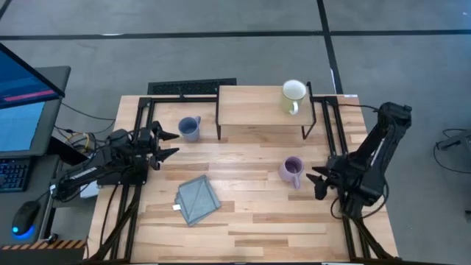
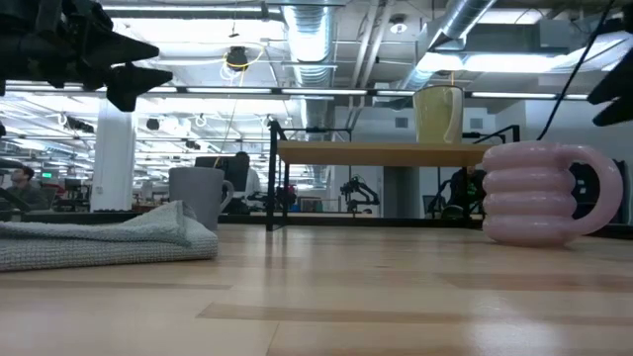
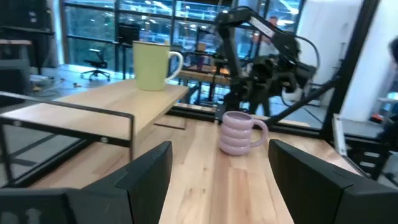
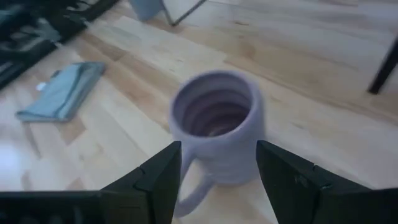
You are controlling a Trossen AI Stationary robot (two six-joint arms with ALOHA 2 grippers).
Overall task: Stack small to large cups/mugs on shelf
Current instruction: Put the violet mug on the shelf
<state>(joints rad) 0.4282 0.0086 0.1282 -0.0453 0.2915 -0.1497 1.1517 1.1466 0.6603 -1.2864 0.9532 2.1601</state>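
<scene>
A pale yellow-green mug (image 1: 294,96) stands upright on the right end of the low wooden shelf (image 1: 257,110). A dusty blue mug (image 1: 190,129) stands on the table left of the shelf. A ribbed lavender mug (image 1: 291,171) stands upright on the table in front of the shelf, also clear in the right wrist view (image 4: 214,124). My right gripper (image 1: 318,180) hovers open just to the right of the lavender mug, tipped down toward it, without touching it. My left gripper (image 1: 168,143) is open near the blue mug, pointing level across the table.
A folded grey-blue cloth (image 1: 198,199) lies on the table toward the near left. The shelf's thin black legs (image 1: 307,125) stand just beyond the lavender mug. Black frame rails (image 1: 140,125) run along both table sides. A monitor (image 1: 22,96) stands off the left edge.
</scene>
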